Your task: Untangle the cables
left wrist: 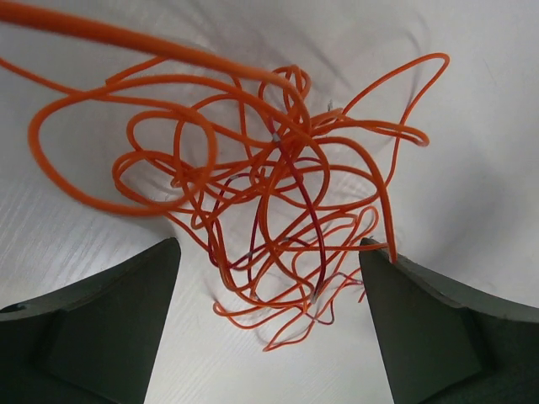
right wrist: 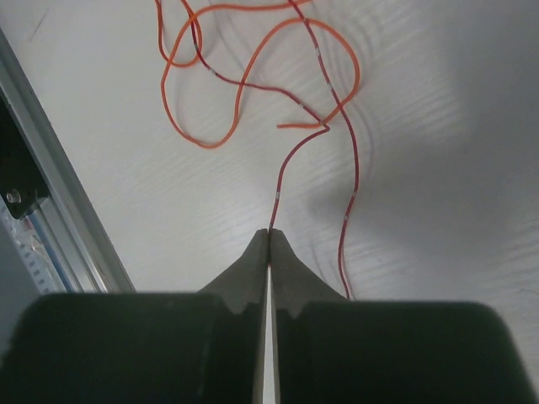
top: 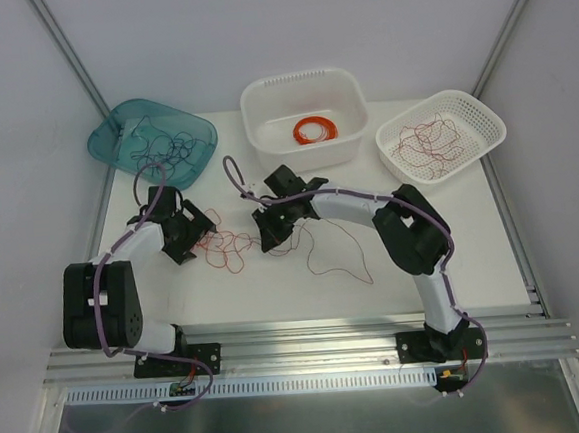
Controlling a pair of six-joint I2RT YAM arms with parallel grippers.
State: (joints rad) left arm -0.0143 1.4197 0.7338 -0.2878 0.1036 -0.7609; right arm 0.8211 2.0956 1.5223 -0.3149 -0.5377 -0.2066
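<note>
The cables [top: 227, 247] lie as a loose orange and dark red tangle on the white table between the two arms. In the left wrist view the tangle [left wrist: 278, 194] fills the middle. My left gripper [left wrist: 269, 246] is open, its dark fingers [left wrist: 126, 295] wide on either side of the tangle's near edge, and it stands just left of the tangle [top: 193, 234]. My right gripper [right wrist: 269, 231] is shut, pinching a thin dark red strand [right wrist: 282, 185] at its tips, at the tangle's right side [top: 271, 236]. A long strand [top: 343, 262] trails off to the right.
A teal tray [top: 113, 140] with dark wires sits at the back left. A white tub [top: 260, 93] holding an orange ring coil [top: 315, 130] is at the back middle. A white basket [top: 488, 121] with red wires is at the back right. An aluminium rail [top: 309, 340] lines the near edge.
</note>
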